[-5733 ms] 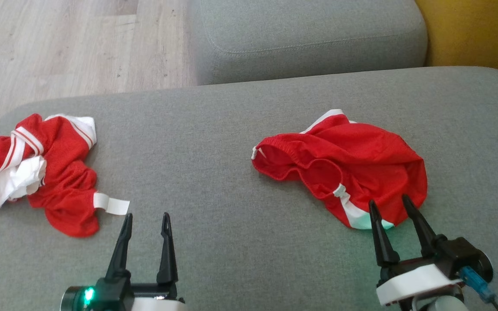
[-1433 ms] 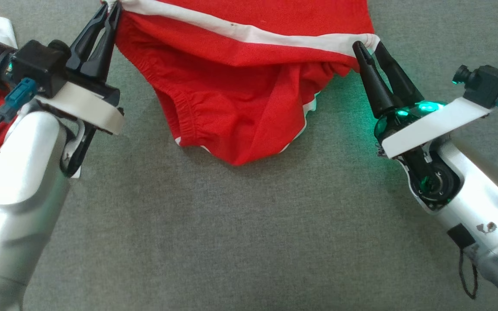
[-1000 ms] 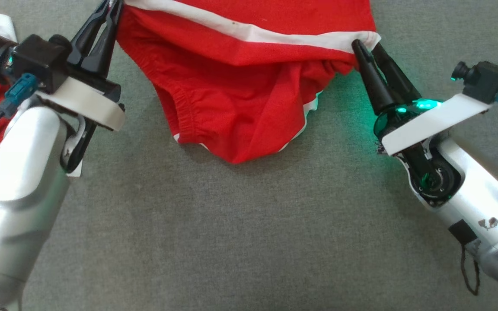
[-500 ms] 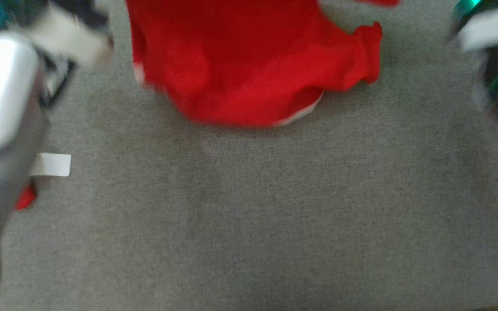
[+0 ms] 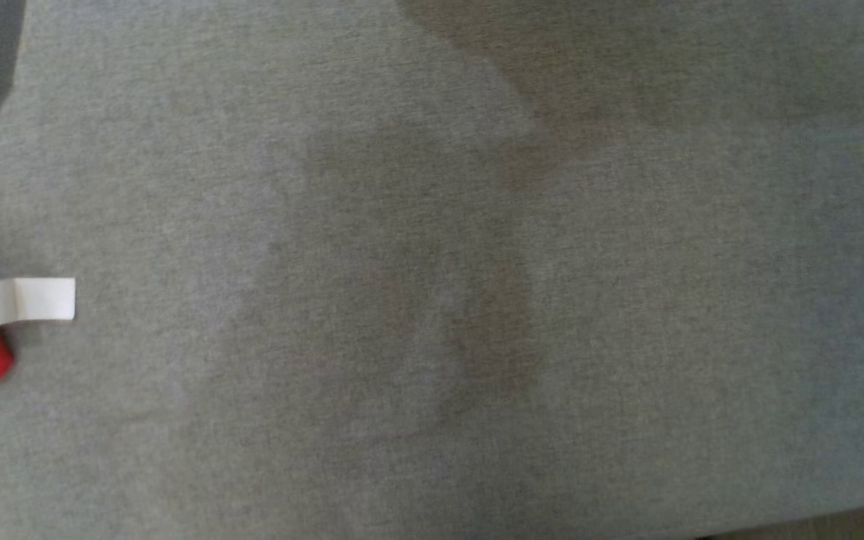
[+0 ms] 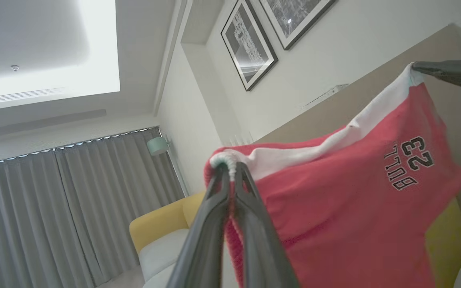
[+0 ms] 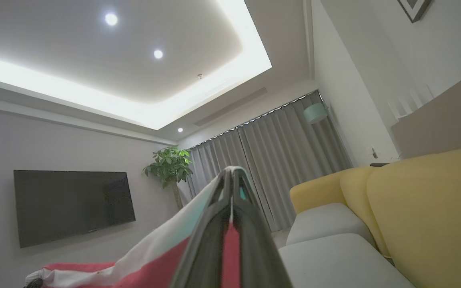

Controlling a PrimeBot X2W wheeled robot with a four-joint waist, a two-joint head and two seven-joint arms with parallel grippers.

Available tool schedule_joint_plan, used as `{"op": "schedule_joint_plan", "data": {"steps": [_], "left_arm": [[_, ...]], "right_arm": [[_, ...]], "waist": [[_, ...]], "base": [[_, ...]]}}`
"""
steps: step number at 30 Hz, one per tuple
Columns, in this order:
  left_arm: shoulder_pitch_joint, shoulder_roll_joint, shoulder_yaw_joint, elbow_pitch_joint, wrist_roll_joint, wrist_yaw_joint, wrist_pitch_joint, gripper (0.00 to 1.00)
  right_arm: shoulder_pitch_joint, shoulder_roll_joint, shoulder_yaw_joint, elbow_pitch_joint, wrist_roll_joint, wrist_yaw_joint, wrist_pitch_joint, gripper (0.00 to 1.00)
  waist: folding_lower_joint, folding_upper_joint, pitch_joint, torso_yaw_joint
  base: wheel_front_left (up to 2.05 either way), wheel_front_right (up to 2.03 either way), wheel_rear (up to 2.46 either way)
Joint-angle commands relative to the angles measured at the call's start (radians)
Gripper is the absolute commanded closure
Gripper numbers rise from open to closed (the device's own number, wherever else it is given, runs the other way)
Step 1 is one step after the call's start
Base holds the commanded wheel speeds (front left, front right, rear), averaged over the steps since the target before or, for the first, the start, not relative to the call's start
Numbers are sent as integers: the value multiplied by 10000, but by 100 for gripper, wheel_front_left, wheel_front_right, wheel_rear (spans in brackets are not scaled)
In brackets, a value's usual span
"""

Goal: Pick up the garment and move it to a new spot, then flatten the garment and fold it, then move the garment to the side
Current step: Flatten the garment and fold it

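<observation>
Now red mesh shorts with white band [image 6: 334,200] hanging in air, lifted off grey fabric sofa cushion [image 5: 432,300] where sagging a second ago; left gripper [image 6: 229,170] clenching one band corner, right gripper [image 7: 232,175] pinching other, band stretching between.

Grey cushion [image 5: 432,300] below; around the room, yellow sofa [image 7: 426,208], grey curtains [image 7: 278,160], television [image 7: 70,206], plant [image 7: 169,164], framed pictures [image 6: 250,44].

Ceiling lights [image 7: 158,54] shine over grey curtains [image 7: 278,160], a yellow sofa [image 7: 426,200], a wall television [image 7: 70,206] and a plant [image 7: 169,165].
</observation>
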Motion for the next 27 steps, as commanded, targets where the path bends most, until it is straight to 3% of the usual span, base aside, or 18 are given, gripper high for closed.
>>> {"op": "schedule_joint_plan", "data": {"steps": [1, 8, 19, 27], "left_arm": [[-13, 365, 403, -444, 37, -28, -32, 100], [2976, 709, 500, -1681, -329, -220, -34, 100], [10097, 1033, -68, -3004, -1044, -266, -35, 100], [12783, 1122, -625, -3344, -1152, 56, -25, 100]], "right_arm": [[100, -155, -154, -472, 20, -7, -9, 100], [2363, -871, 0, -2066, 259, -7, -9, 100], [9048, -1698, -545, -3725, 316, -7, -9, 100], [12391, -1904, -1023, -4296, 124, -7, -9, 100]], "waist": [[-2, 0, -22, -68], [-2, 0, -385, -249], [-2, 0, -2001, -756], [-2, 0, -2784, -794]], "base": [[0, 0, 0], [0, 0, 0], [0, 0, 0], [0, 0, 0]]}}
